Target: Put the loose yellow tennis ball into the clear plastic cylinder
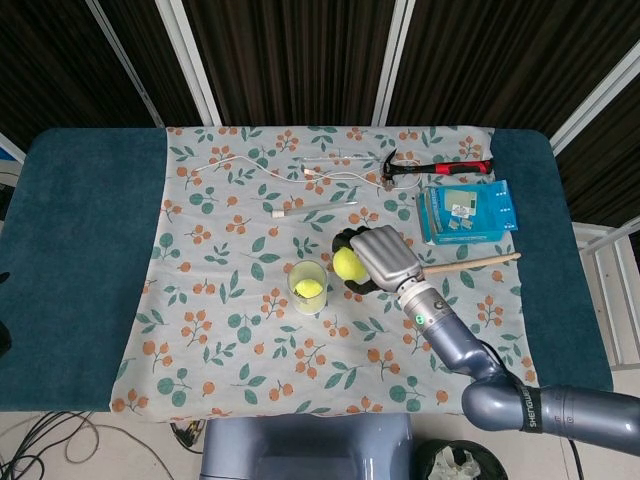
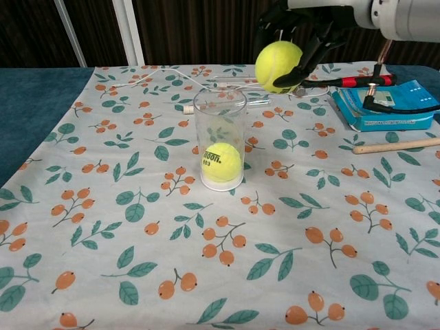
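My right hand (image 1: 378,257) (image 2: 297,31) grips a yellow tennis ball (image 1: 348,263) (image 2: 278,62) in the air, its dark fingers wrapped around it. The ball hangs just right of and above the rim of the clear plastic cylinder (image 1: 308,286) (image 2: 220,137). That cylinder stands upright on the floral cloth, with another yellow tennis ball (image 1: 309,288) (image 2: 221,162) resting at its bottom. My left hand just shows at the far left edge of the head view.
A red-handled hammer (image 1: 437,167) (image 2: 344,81), a blue box (image 1: 467,212) (image 2: 385,104) and a wooden stick (image 1: 472,263) (image 2: 401,145) lie at the right. White cables (image 1: 285,175) (image 2: 206,81) run across the far side of the cloth (image 1: 230,300).
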Motion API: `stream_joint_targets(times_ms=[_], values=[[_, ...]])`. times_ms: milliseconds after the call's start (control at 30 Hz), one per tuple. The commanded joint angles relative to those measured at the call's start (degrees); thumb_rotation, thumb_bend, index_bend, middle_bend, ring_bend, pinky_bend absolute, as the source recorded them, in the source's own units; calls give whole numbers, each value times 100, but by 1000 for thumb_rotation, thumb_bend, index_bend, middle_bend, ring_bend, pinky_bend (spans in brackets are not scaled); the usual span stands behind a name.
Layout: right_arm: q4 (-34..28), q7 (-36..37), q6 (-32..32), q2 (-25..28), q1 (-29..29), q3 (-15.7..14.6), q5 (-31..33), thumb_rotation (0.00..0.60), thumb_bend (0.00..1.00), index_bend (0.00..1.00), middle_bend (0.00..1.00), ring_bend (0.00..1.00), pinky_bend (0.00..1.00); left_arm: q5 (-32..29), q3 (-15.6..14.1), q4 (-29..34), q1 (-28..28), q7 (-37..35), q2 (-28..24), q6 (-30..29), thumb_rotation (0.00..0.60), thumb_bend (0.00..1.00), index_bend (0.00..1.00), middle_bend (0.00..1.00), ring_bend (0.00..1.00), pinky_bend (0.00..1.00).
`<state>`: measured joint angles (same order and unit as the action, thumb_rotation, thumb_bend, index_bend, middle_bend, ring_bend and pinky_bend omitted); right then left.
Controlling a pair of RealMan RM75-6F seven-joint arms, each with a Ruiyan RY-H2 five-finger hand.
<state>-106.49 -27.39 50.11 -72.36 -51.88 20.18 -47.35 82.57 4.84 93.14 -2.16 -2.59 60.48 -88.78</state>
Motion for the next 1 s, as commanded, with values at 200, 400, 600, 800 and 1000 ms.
stream_joint_targets(times_ms=[200,400,600,800,1000], values=[[42,125,27,-171,-299,147,279,600,411,505,379,440,958,-39,14,-22,1,-40,-8,22,600,772,179,29,0,51],[28,116,101,-210,-460,149,339,600,411,505,379,439,974,-69,30,-33,8,-53,-11,19,600,772,179,29,0,51],[-41,170,232,-302,-525,93,256,600,412,505,379,439,990,-73,29,-29,14,-69,-20,23,600,772,178,29,0,51],[20,333,337,-540,-594,72,124,600,412,505,379,440,1000,-81,32,-18,12,-64,-22,34,600,772,178,29,0,51],[107,355,371,-659,-666,1,127,600,412,505,379,431,1000,-103,40,-24,7,-75,-24,56,600,772,178,28,0,51]])
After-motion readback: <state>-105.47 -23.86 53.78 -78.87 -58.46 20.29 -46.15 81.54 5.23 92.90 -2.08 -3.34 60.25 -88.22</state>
